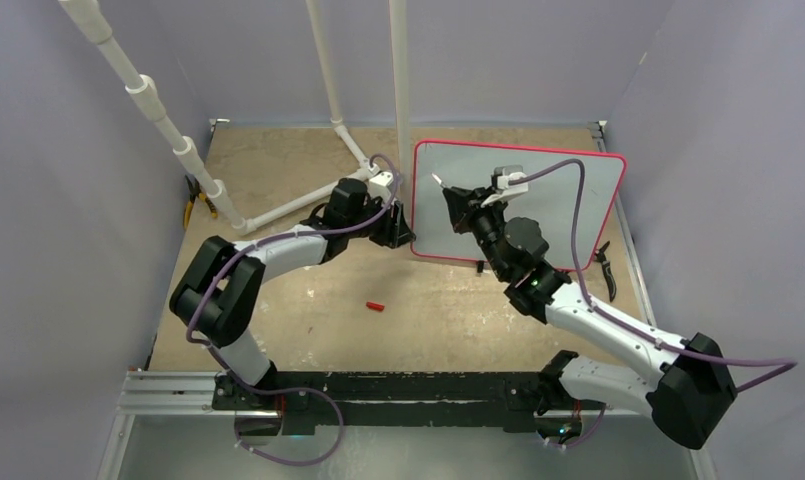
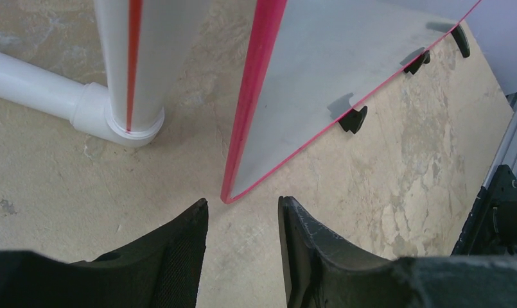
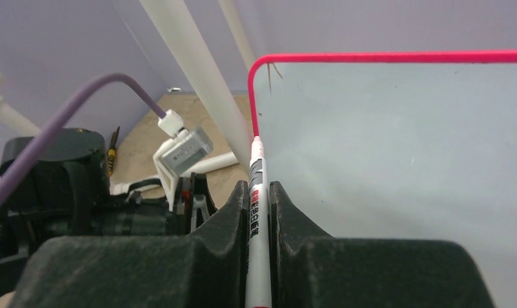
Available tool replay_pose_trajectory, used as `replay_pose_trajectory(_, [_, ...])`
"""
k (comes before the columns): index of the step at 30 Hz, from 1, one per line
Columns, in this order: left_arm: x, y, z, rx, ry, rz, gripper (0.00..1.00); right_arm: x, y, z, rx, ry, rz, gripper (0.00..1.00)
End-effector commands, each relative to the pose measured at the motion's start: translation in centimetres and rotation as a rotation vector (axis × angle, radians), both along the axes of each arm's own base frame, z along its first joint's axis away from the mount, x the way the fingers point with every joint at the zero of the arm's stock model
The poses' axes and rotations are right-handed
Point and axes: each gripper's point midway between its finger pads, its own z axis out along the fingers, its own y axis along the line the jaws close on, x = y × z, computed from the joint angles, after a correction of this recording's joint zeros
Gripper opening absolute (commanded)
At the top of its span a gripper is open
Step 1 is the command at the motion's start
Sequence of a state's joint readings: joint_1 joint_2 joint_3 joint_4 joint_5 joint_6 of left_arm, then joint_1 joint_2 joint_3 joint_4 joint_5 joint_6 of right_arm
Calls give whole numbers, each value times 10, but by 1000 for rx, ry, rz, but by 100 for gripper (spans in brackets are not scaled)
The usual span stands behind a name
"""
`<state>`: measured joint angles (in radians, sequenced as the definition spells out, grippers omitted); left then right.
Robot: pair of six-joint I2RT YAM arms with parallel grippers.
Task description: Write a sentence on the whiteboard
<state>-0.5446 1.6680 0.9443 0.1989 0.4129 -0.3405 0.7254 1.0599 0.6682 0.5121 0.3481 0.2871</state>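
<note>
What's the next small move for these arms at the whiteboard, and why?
Probably ease the left gripper forward and close on the whiteboard at its lower left corner to steady it. Its jaws stand open, the red-framed corner just ahead of them. The right gripper already clamps the marker, tip by the blank-looking board's upper left, so bracing likely precedes the first stroke.

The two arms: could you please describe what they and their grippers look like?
Both the left arm and right arm have white links between black joints. A purple cable runs along each to a white-grey camera at the wrist. The fingers are matte black, curved and tapering, with textured inner faces.
</note>
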Motion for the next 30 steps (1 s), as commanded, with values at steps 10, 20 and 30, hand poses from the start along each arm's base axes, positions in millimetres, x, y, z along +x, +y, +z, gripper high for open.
replay_pose_trajectory(10, [10,-9,3,-48,-43,-6,32,18,9,49,65,-117,-30,0])
replay_pose_trajectory(20, [11,-6,-7,-20,-38,-3,21,32,11,47,63,-108,-76,0])
replay_pose_trajectory(30, [11,-4,-10,0,-46,-4,8,41,13,33,33,-82,-100,0])
